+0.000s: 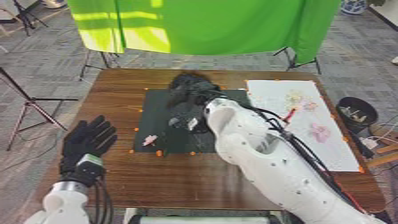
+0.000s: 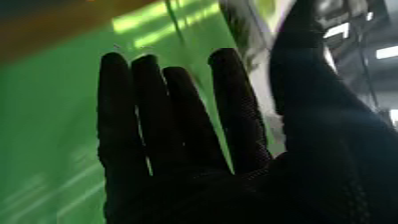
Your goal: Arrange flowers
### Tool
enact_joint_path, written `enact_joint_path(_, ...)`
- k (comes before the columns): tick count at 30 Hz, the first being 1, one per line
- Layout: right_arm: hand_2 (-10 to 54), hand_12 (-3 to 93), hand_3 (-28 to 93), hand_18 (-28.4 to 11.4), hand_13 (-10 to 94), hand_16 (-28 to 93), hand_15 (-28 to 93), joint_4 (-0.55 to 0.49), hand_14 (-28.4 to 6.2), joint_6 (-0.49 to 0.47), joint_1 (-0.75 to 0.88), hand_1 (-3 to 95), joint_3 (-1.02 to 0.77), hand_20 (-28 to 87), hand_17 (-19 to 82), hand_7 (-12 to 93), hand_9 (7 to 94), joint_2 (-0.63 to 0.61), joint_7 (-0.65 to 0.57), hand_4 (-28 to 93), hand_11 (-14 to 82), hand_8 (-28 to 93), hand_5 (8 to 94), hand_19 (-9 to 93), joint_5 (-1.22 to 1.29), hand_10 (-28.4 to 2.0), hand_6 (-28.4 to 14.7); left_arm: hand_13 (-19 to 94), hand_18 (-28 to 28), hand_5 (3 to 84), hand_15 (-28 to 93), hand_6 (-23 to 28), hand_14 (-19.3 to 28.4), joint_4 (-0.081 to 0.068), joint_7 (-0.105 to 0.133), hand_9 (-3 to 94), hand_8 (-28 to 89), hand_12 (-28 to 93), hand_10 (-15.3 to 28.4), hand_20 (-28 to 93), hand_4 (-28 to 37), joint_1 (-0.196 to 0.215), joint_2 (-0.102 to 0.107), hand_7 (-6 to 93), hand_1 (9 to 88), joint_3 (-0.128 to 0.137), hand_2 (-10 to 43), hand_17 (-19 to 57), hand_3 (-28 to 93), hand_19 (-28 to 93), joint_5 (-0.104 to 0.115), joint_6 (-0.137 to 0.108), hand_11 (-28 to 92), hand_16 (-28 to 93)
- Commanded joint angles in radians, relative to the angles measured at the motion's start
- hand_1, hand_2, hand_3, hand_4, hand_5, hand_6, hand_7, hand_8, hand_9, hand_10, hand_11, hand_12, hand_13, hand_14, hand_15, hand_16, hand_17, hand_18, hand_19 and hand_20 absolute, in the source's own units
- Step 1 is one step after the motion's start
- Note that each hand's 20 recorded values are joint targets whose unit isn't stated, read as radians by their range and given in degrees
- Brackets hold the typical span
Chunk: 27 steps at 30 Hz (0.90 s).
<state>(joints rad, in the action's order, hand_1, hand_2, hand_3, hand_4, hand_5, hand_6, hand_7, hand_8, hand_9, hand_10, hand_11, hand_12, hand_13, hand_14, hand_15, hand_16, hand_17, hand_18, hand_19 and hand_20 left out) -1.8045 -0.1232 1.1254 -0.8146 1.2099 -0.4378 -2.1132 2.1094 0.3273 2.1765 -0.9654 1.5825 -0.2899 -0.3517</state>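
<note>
Pink-petalled flower [image 1: 320, 132], head view: lies on a white rectangular sheet [image 1: 266, 91] at the right of the frame. A pale yellow flower [image 1: 294, 96] and a smaller pale pink flower [image 1: 310, 105] lie above it. Another small pink flower [image 1: 150, 140] rests at the lower left of a black rectangular mat [image 1: 158, 114], set on the brown wooden tabletop [image 1: 178, 185]. Right hand [image 1: 188, 92], black-gloved, is over the mat's upper part, near the centre of the frame. Left hand [image 1: 89, 137], black-gloved, is left of the mat, its fingers straight and slightly apart. Green cloth [image 1: 213, 25] hangs at the top of the frame.

Right wrist view: the right hand's fingers [image 2: 164, 120] are straight, the thumb [image 2: 298, 75] standing apart from them. Green cloth fills much of the background.
</note>
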Motion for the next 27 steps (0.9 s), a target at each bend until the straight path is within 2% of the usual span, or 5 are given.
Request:
enact_joint_path(1, -8.3, 12.4, 83, -18.1, 39, 20, 12, -0.115, -14.7, 0.038, 0.21, 33.5, -0.243, 18, 17, 15, 43.5, -0.355, 0.087, -27, 4.9, -11, 49.9, 53, -0.123, -15.7, -2.8, 29, 16.9, 45.5, 52, 11.6, 18.9, 0.019, 0.052, 39.4, -10, 11, 17.6, 10, -28.3, 0.056, -0.016, 19.7, 30.9, 0.012, 16.5, -6.3, 70, 44, 0.004, -0.013, 35, -11)
enact_joint_path(5, -8.6, 12.7, 83, -17.6, 40, 21, 12, -0.138, -14.1, 0.104, 0.383, 33.5, -0.416, 19, 18, 16, 44.1, -0.477, 0.128, -27, 5.0, -11, 50.2, 50, -0.124, -15.3, -2.5, 29, 16.9, 45.8, 52, 11.6, 18.8, 0.023, 0.075, 39.8, -10, 11, 17.5, 10, -28.3, 0.059, -0.008, 19.6, 30.9, 0.016, 16.5, -6.3, 70, 44, 0.005, -0.02, 35, -11)
enact_joint_path(11, -9.4, 12.8, 84, -16.1, 38, 21, 11, -0.214, -13.7, 0.014, 0.63, 33.6, -0.693, 19, 19, 16, 42.5, -0.514, 0.028, -27, 4.7, -12, 48.2, 39, -0.124, -14.2, -2.2, 29, 16.9, 46.0, 52, 11.5, 18.7, 0.021, 0.085, 40.0, -10, 11, 17.4, 10, -28.3, 0.053, -0.006, 19.9, 30.9, 0.021, 16.6, -6.3, 71, 44, 0.016, -0.029, 35, -11)
enact_joint_path(19, -9.5, 12.8, 83, -16.6, 35, 22, 10, -0.259, -14.4, -0.109, 0.802, 33.5, -0.92, 20, 17, 15, 38.9, -0.476, -0.102, -27, 3.7, -11, 45.3, 38, -0.042, -13.7, -2.4, 30, 16.9, 46.4, 53, 11.5, 18.8, 0.02, 0.09, 40.4, -10, 11, 17.5, 10, -28.3, 0.056, -0.005, 20.5, 30.8, 0.017, 16.9, -6.2, 71, 44, 0.032, -0.027, 35, -11)
enact_joint_path(27, -8.9, 12.4, 82, -17.7, 39, 21, 11, -0.206, -14.1, -0.129, 0.83, 35.8, -0.906, 22, 18, 15, 39.5, -0.473, -0.113, -28, 3.9, -11, 39.2, 39, -0.001, -12.8, -1.2, 30, 16.9, 46.5, 53, 11.5, 18.7, 0.028, 0.103, 40.5, -10, 12, 17.4, 10, -28.3, 0.077, -0.009, 20.7, 30.8, 0.025, 17.0, -6.2, 71, 44, 0.037, -0.036, 35, -11)
